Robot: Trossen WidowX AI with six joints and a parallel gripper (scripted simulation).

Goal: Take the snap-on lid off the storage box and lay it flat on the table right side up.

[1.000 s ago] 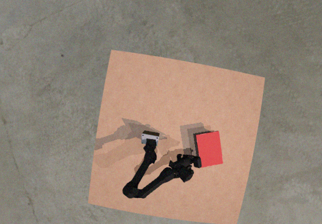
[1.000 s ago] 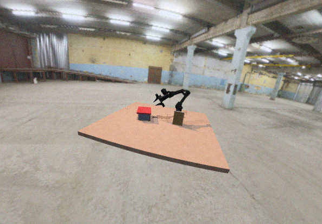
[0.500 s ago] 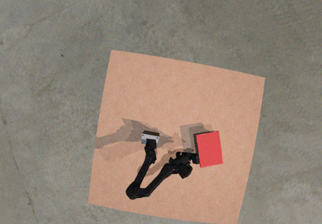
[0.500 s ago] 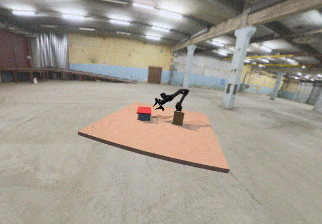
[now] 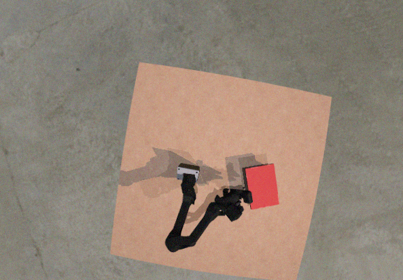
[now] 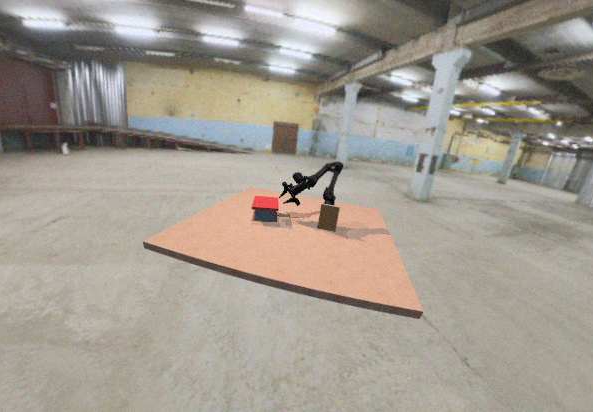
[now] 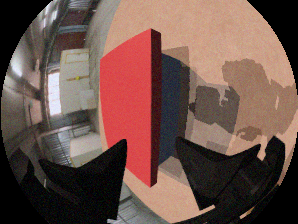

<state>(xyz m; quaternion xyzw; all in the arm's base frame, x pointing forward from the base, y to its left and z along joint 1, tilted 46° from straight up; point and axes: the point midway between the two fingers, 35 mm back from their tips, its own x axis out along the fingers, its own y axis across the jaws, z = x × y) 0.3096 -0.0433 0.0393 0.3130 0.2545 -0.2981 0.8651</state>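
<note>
Recording, largest first, a grey concrete floor (image 5: 45, 136) (image 6: 117, 340) (image 7: 102, 35) around the work area, with a yellow-and-blue wall (image 6: 207, 100) at the far side and a pale blue pillar (image 6: 439, 110) beyond the table to the right, both well apart from the work. Noted next: a tan table (image 5: 222, 112) (image 6: 247, 250) (image 7: 200, 30), with a black arm (image 5: 183, 214) (image 6: 333, 185) mounted on a small upright block (image 5: 189, 171) (image 6: 328, 217). In the exterior view, block found right of the box and well apart from it. No separate obstacle seen between gripper and lid.

Found at the table's left in the exterior view: a dark blue storage box (image 6: 266, 215) (image 7: 171, 100), upright, with the red lid (image 5: 262, 187) (image 6: 265, 202) (image 7: 131, 105) level on top, overhanging the walls. Lid removal not done.

Gripper (image 5: 245, 195) (image 6: 283, 199) (image 7: 150, 143) observed partly open, nothing held, just right of the lid in the exterior view and tilted down toward the lid's side. Seen from above, at the lid's left edge, toward the near corner. Contact with the lid: cannot tell from above; in the exterior view, apart.
</note>
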